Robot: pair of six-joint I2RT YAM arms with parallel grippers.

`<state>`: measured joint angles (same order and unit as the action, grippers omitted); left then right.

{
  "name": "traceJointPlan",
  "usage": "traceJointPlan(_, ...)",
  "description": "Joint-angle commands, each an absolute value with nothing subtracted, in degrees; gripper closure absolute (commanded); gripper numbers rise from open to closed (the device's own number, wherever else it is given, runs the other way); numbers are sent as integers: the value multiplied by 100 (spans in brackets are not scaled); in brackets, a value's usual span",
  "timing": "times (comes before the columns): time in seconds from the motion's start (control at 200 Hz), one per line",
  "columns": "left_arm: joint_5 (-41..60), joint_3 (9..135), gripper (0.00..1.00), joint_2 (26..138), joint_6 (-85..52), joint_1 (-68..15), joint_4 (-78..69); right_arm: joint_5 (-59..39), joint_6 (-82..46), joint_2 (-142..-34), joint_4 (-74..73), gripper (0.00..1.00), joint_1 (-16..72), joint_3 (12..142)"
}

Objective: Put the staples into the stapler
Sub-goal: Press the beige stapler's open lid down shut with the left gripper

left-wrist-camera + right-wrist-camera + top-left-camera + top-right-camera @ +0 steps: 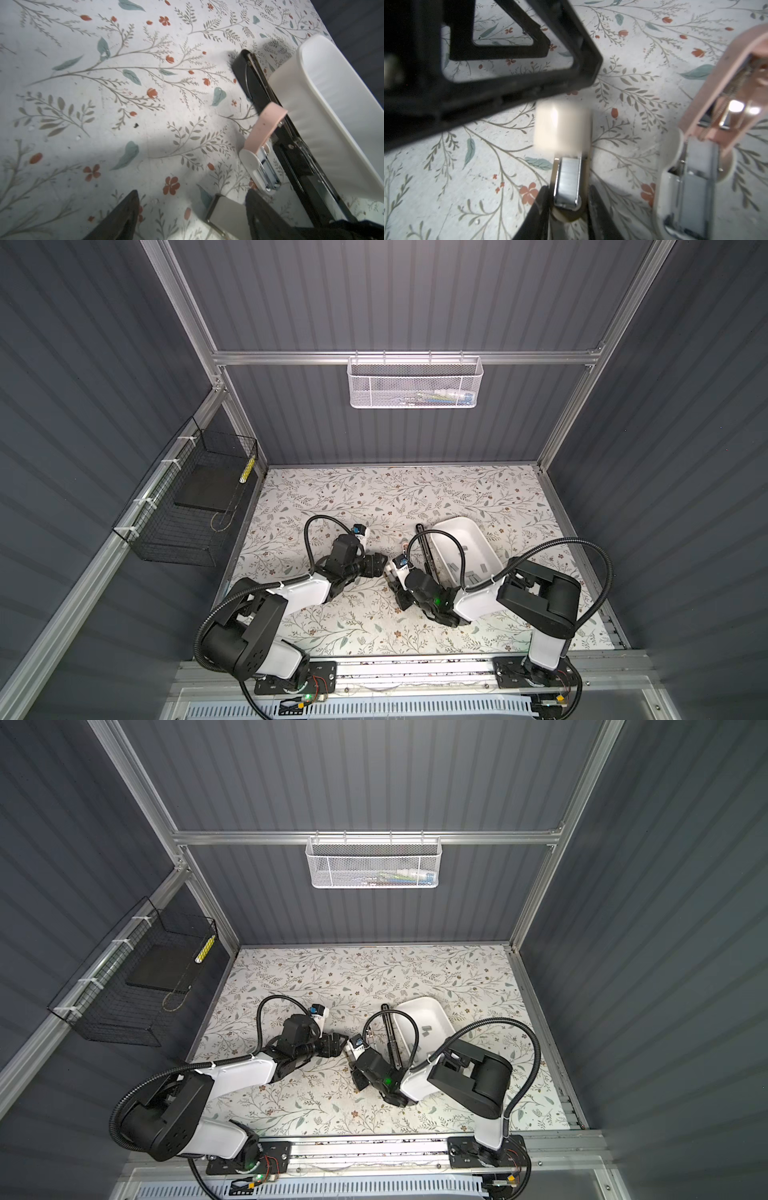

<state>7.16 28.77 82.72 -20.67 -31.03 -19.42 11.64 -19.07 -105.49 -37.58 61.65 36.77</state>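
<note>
The right claw (568,194) is closed down to a narrow gap on a small cream-topped stapler (568,178). One finger sits on each long side, and the stapler points straight out ahead of the fingers. The blurred pale block at its far end is its top.

Just beside the held stapler, but not touching it, stands the pink stapler (691,187), its lid raised and its metal channel bared. The two staplers run almost parallel. The right arm is the nearer one, with the small stapler already in its grip.

Facing it, the left claw (192,191) hangs wide open over the bench (93,128) with nothing held. In both top views the two claws meet near the middle of the bench.

Further out, the long, thin black stapler (428,549) lies close along the side of the white tray (457,522). In the tray the staples (471,573) lie loose. The grip suggests the small one is to be loaded, though another could be meant.
</note>
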Motion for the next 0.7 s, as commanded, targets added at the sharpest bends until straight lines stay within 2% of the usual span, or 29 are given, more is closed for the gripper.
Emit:
traceJointPlan(0.0,669,2678,18,8085,-1857,-3137,-2158,801,-2013,-10767,-2928,92,6243,3491)
traceJointPlan(0.575,1207,2152,17,7597,-1534,-3176,-2543,988,-2138,-10708,-3021,88,6246,3397)
traceJointPlan(0.695,1207,2028,18,7495,-1470,-3224,-2648,959,-2169,-10603,-3057,78,6246,3317)
